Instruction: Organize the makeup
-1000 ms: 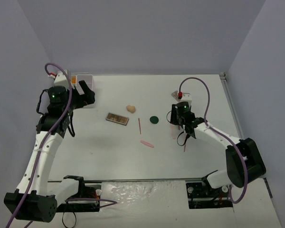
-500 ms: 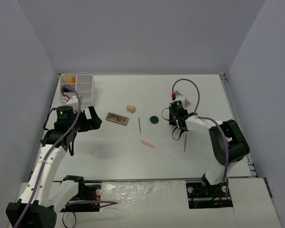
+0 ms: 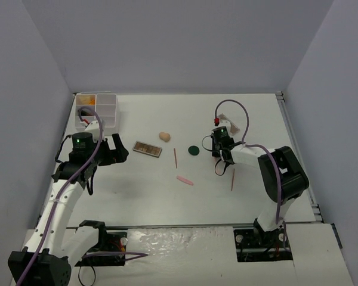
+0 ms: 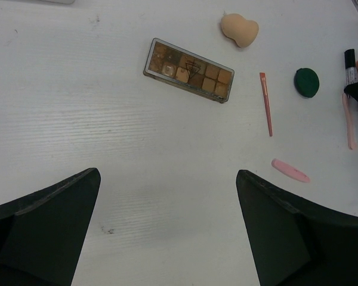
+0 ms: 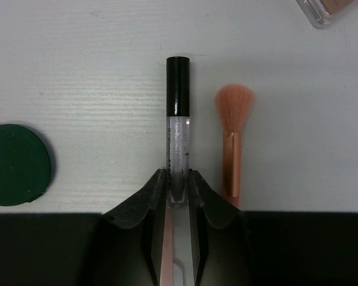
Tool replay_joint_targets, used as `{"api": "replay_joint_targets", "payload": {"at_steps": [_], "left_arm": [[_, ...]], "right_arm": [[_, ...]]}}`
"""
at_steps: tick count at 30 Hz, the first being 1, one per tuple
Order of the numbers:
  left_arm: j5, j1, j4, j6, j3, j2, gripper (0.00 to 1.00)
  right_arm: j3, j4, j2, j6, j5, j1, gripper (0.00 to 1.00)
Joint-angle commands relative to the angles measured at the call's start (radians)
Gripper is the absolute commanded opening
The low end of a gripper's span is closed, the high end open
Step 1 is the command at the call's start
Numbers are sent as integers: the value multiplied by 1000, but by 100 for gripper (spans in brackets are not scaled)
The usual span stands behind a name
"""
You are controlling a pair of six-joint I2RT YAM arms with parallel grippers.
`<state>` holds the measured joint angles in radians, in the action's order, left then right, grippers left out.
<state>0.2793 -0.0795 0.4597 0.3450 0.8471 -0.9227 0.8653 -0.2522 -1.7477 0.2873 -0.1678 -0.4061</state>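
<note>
From above, the makeup lies scattered mid-tabletop [image 3: 137,196]: palette [image 3: 147,148], sponge [image 3: 164,136], red pencil [image 3: 175,157], pink stick [image 3: 184,179], green compact [image 3: 193,150]; the white box [image 3: 101,110] sits at the far left corner, with orange items in one compartment, something dark in another and the rest unclear; the left arm is nearer both box and palette.

Left wrist view: the left jaws gape wide and empty; the palette lies ahead, slightly right, its long axis roughly spanning the gap, so gripping its narrow width probably needs a wrist turn.

Right wrist view: the right jaws pinch the clear end of a tube [image 5: 178,128], black cap pointing away; a brush [image 5: 232,143] lies just beside it, parallel.
</note>
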Motion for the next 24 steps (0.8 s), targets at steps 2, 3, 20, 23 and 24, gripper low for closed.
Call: {"api": "replay_joint_targets", "payload": {"at_steps": [2,3,20,23,24], "left_arm": [[56,-5,-72,16,50,5,97],[77,-5,-83,27,49,7,97],[10,-397,-431,319,104,-78,97],[-28,-434,-517,344,108,-80,96],[-32,-443,-540,353,108,-80,95]], "right_arm": [[53,-63,27,-11,23,-10,0],[53,-76,51,-16,34,-24,0],[-107,-451,523,-80,72,-505,0],[-106,-466,536,-98,68,-549,0],[-107,-472,538,-104,69,-557,0]]}}
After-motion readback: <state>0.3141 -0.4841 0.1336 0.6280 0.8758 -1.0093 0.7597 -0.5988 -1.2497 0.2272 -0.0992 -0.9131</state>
